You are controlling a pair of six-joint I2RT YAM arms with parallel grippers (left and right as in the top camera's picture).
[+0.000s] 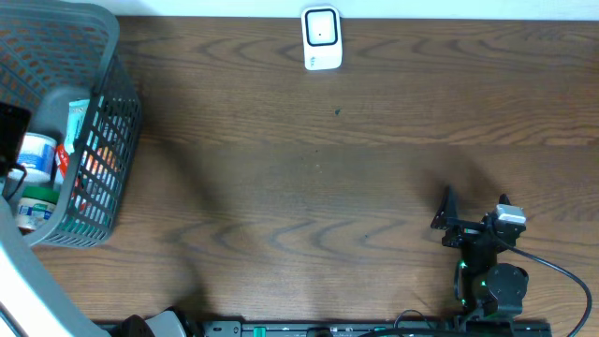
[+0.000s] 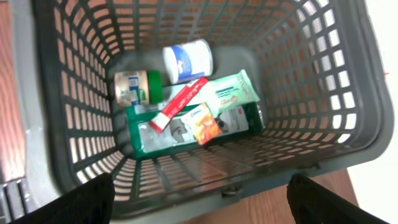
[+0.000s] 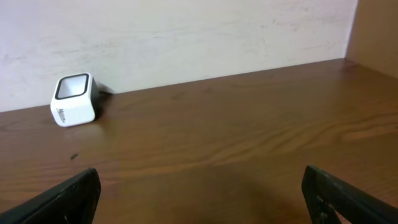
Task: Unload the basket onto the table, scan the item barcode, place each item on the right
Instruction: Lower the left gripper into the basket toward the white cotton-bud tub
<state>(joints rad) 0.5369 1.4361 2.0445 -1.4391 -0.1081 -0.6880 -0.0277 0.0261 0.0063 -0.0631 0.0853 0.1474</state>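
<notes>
Down at nine o'clock on the counter (image 1: 309, 178) sits the grey basket (image 2: 348, 93), and my left gripper (image 2: 200, 199) hangs over its mouth with the jaws spread wide and nothing between them. My right gripper (image 3: 200, 198), near five o'clock, is likewise wide open and empty, facing the white scanner (image 3: 74, 99) that stands at twelve o'clock by the wall. The item I judge easiest to take is the red-and-white carton (image 2: 179, 104), lying slantwise on top of the heap on the basket's floor. It looks light and fairly stiff, a long thin box (probably a tube inside, though I cannot be sure), so I would pinch it across its narrow width near the middle, gently enough not to crush the card. Around it, the white-and-blue tub (image 2: 188, 61) at its twelve o'clock and the green-lidded jar (image 2: 137, 87) at ten o'clock are round and likely to slip or roll. The soft green pack (image 2: 235, 93) at two o'clock would sag, and the orange sachet (image 2: 204, 123) at five o'clock is flat and hard to get under. No barcode shows on anything, the print is too blurred to read, and the dark green box (image 2: 155, 140) underneath is mostly covered. The overhead view also cuts off the basket's left side and most of my left arm.
</notes>
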